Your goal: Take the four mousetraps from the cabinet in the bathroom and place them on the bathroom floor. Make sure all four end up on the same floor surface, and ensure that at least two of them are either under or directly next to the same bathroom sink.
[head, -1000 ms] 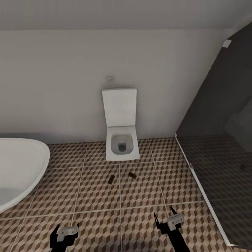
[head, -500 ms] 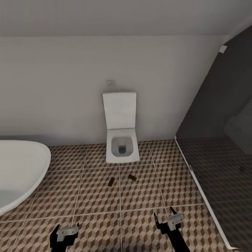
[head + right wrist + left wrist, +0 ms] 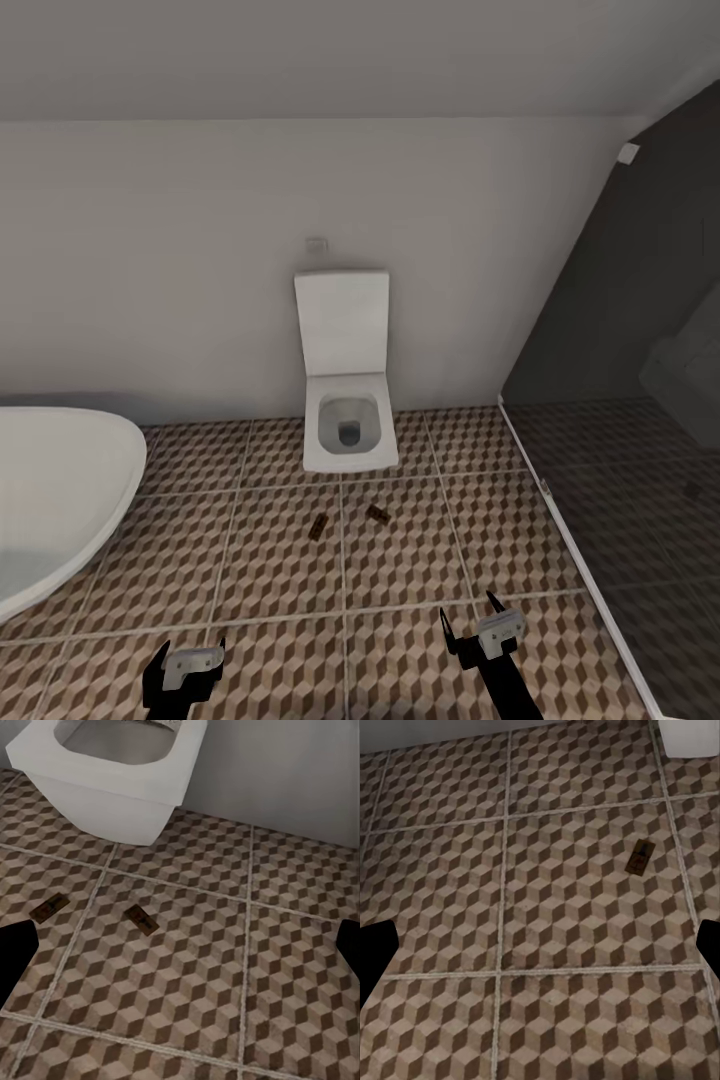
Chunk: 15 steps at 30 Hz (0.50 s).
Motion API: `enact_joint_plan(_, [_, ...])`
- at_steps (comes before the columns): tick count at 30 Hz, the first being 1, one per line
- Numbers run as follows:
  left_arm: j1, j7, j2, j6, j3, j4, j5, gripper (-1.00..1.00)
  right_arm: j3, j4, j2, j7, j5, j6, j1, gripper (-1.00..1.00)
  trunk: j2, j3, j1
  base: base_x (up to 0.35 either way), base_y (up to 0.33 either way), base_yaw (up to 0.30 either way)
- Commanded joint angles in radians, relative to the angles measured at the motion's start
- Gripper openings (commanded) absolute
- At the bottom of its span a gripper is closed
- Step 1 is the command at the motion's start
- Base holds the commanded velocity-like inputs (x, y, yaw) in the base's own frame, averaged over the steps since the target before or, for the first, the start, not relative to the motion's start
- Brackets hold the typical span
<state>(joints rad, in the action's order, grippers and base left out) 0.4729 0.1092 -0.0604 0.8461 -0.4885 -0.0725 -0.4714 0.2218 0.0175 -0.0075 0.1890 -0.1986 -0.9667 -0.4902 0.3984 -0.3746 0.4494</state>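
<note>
Both mousetraps [image 3: 317, 528] [image 3: 377, 515] lie ahead on the bathroom floor [image 3: 270, 580], nearer the right gripper [image 3: 472, 617]; right and left gripper [image 3: 186, 662] are spread open and empty

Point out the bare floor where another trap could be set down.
Bare tiles lie between the two mousetraps and the grippers, left and right, and between the bathtub and the toilet. Directly before the toilet is mostly bare too.

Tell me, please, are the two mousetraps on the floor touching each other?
Apart. The right wrist view shows bare tile and a grout line between the left mousetrap and the right mousetrap.
</note>
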Motion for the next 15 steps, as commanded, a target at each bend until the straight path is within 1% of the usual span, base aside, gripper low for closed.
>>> enact_joint_plan(1, [0.001, 0.009, 0.001, 0.004, -0.009, -0.003, 0.002, 1.00, 0.004, -0.001, 0.000, 0.010, -0.008, -0.001, -0.001, 1.00, 0.002, 0.000, 0.001, 0.000, 0.000, 0.000])
enact_joint_plan(15, [0.001, 0.009, 0.000, 0.004, -0.008, -0.003, 0.002, 1.00, 0.004, -0.001, -0.001, 0.010, -0.008, -0.001, -0.001, 1.00, 0.002, 0.023, 0.001, 0.000, 0.000, 0.000])
